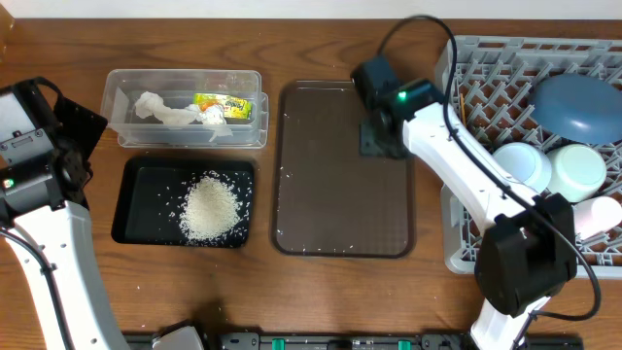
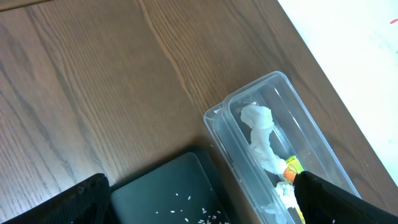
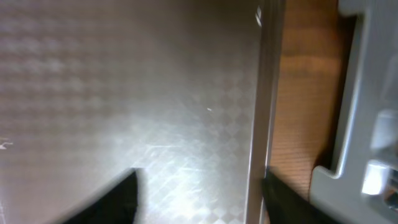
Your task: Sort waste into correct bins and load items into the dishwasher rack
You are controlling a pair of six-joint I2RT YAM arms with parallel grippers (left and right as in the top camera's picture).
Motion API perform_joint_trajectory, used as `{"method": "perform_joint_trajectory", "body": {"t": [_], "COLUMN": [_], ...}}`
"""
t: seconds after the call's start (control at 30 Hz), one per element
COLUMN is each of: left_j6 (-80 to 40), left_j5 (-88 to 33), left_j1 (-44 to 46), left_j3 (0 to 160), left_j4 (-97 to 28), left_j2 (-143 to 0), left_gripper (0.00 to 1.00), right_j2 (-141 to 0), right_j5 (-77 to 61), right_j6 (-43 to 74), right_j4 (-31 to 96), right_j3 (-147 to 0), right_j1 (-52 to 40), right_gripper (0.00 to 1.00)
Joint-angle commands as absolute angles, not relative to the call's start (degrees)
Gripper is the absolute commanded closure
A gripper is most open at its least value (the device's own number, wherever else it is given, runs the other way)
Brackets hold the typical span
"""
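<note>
The clear tub (image 1: 117,134) holds crumpled tissue (image 1: 160,109) and a yellow-green wrapper (image 1: 222,105). Below it, the black tray (image 1: 141,209) carries a heap of rice (image 1: 211,207). In the grey dishwasher rack (image 1: 486,78) stand a dark blue plate (image 1: 578,102), a light blue bowl (image 1: 525,163), a mint bowl (image 1: 580,170) and a pink cup (image 1: 601,216). My right gripper (image 3: 199,202) is open and low over the brown serving tray (image 1: 330,175). One finger is inside the tray's right rim (image 3: 264,112) and the other outside it. My left gripper (image 2: 202,205) hangs open and empty over the black tray's corner (image 2: 168,186).
The brown serving tray lies between the two bins and the rack, with a few stray rice grains on it. Only a narrow strip of wooden table (image 3: 298,106) separates its right rim from the rack's wall (image 3: 360,93). My right arm (image 1: 466,185) crosses that gap.
</note>
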State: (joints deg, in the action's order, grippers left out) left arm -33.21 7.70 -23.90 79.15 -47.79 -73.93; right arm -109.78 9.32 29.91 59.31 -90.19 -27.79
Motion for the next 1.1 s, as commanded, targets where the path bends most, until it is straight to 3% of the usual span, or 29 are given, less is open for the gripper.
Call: {"method": "perform_joint_trajectory", "body": {"t": [0.0, 0.07, 0.1, 0.47, 1.07], "left_j6": [-33.52, -33.52, -33.52, -33.52, -33.52], "left_j5": [8.21, 8.21, 8.21, 8.21, 8.21], "left_j1": [-24.16, -24.14, -24.16, -24.14, -24.14], "left_j3": [79.72, 79.72, 79.72, 79.72, 79.72], "left_j4": [-47.97, -47.97, -47.97, -47.97, -47.97], "left_j2": [-74.15, -74.15, -74.15, -74.15, -74.15], "left_gripper": [0.04, 0.04, 0.04, 0.04, 0.04], "right_j2": [-110.17, -110.17, -110.17, -110.17, -110.17], "right_j5": [8.25, 6.04, 4.67, 4.27, 12.27], "right_j6": [33.74, 33.74, 33.74, 36.38, 38.72], "right_j4": [56.58, 54.48, 53.15, 47.57, 49.52], "right_j3": [-84.73, -81.67, -79.96, -69.56, -68.77], "right_j1": [-28.05, -28.18, -28.32, -29.43, -27.7], "right_gripper": [0.82, 0.97, 0.99, 0.99, 0.99]}}
